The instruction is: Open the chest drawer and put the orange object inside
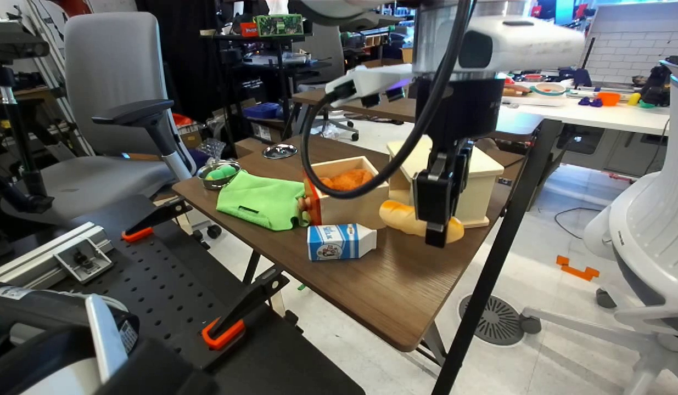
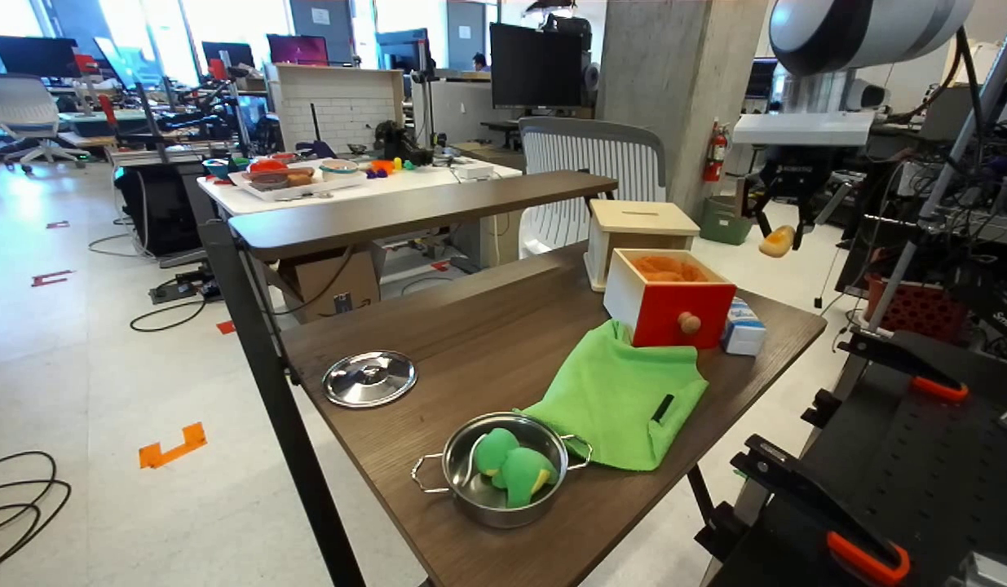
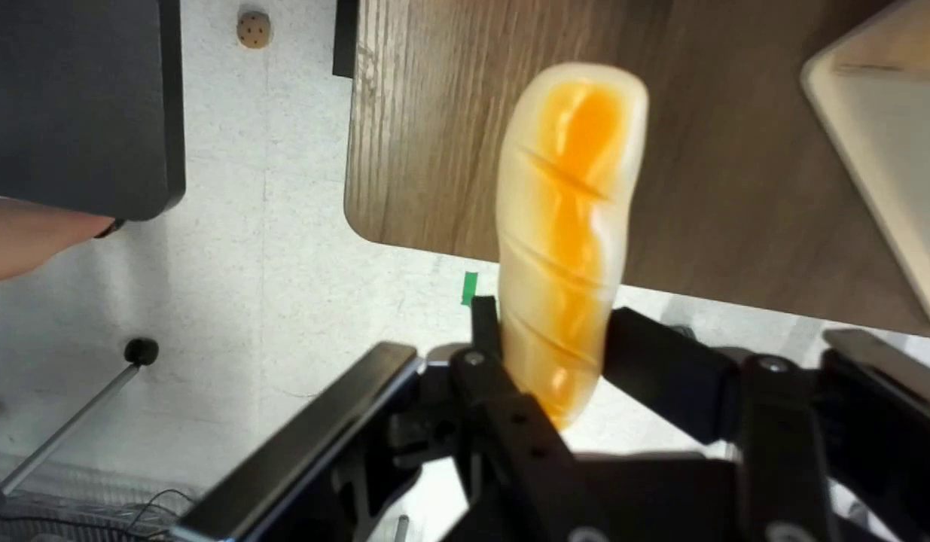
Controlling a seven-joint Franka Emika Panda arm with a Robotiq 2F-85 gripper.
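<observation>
The orange object, a bread-like piece with a glossy orange top (image 3: pixel 570 188), is held in my gripper (image 3: pixel 553 320). The fingers press on its sides near one end, and the rest sticks out past the fingertips. It also shows in both exterior views (image 1: pixel 402 216) (image 2: pixel 776 242), in the air near the table's end. The chest drawer (image 2: pixel 662 319) stands pulled out in front of the pale wooden box (image 2: pixel 646 226), open at the top, with orange stuff inside. Whether it still touches the box I cannot tell. The gripper is apart from the drawer.
A blue-and-white carton (image 1: pixel 333 242) lies beside the drawer. A green cloth (image 2: pixel 617 408) lies before the drawer's red front. A metal pot (image 2: pixel 503 515) with a green toy and a metal lid (image 2: pixel 371 380) are farther along the table. Wooden table edge (image 3: pixel 427 252) under the gripper.
</observation>
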